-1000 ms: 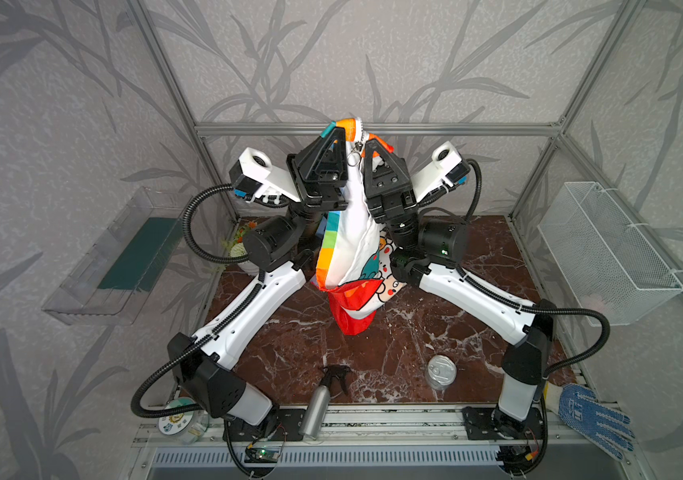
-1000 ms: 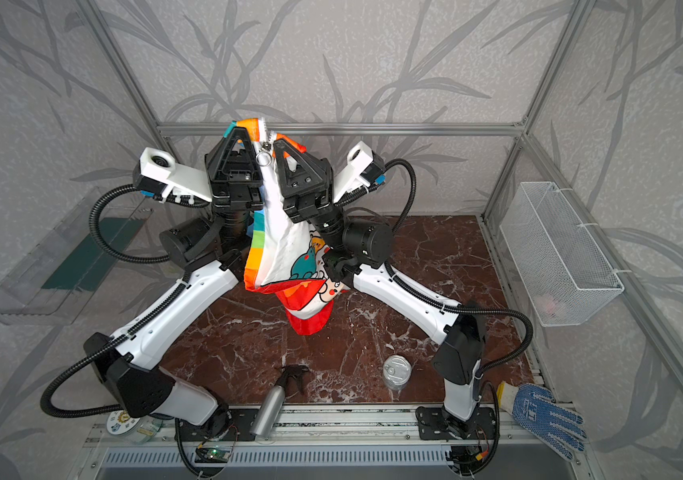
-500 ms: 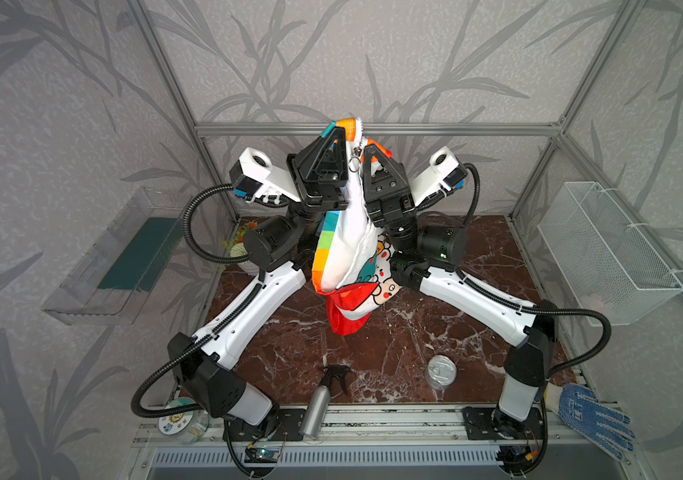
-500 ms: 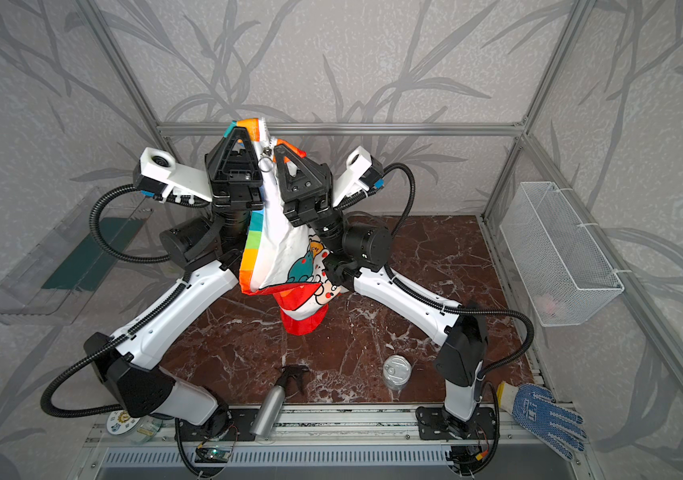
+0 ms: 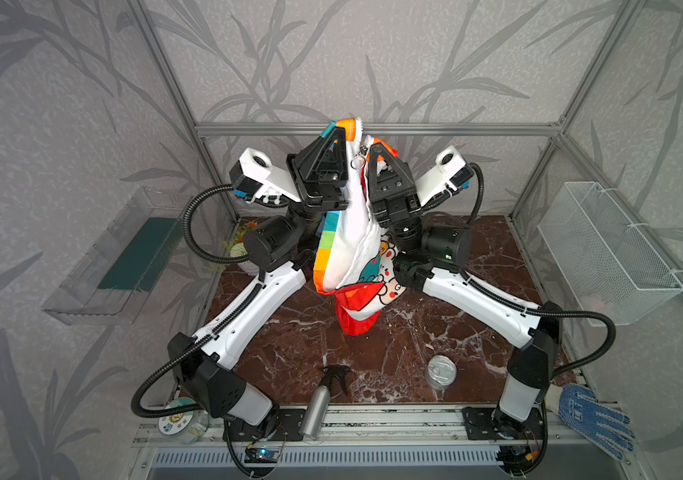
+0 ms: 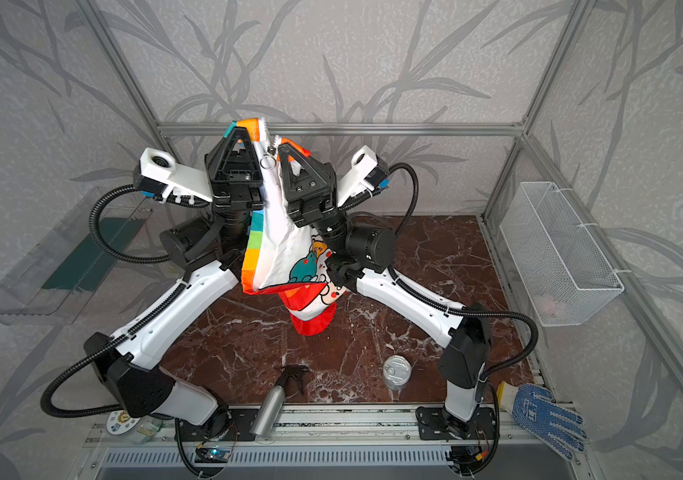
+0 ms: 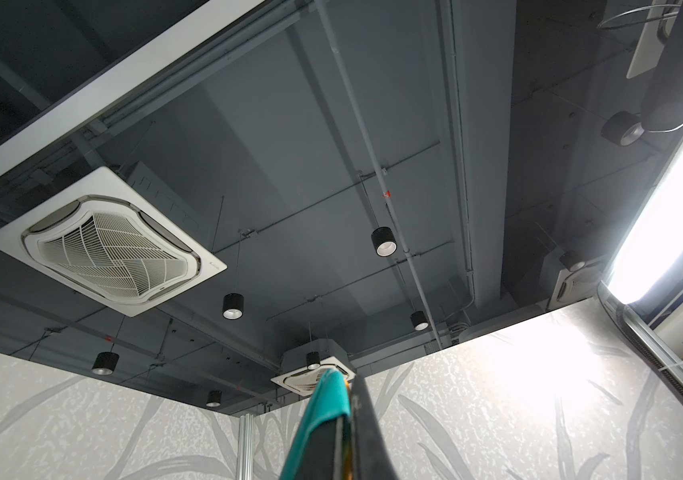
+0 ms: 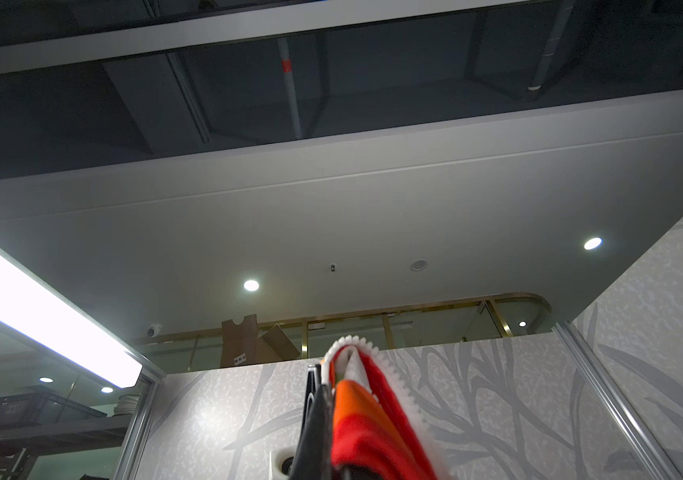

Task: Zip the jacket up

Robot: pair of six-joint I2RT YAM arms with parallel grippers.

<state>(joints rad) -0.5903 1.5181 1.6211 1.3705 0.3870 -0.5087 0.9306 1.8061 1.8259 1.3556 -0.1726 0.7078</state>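
Both arms are reaching up high over the marble table, wrists pointing at the ceiling. Left gripper is pinching fully closed on one top corner of the jacket; I'm seeing the teal and orange striped edge poking past its tips in both top views. In the left wrist view, teal fabric is pressing against a black finger.

Right gripper is likewise clamped tight on the opposite front edge. The right wrist view is showing orange-red cloth and the white zipper teeth looping over the tip.

The grippers are sitting just beside each other, not touching. A metal ring pull is dangling between them near the top.

The jacket is hanging down between the two arms, front open, white lining facing the cameras, and the red end is lowest. I can't tell whether that end is touching the table.

On the near side of the table, a spray bottle is lying down and a can is standing upright. A blue dotted glove is lying off the near right corner.
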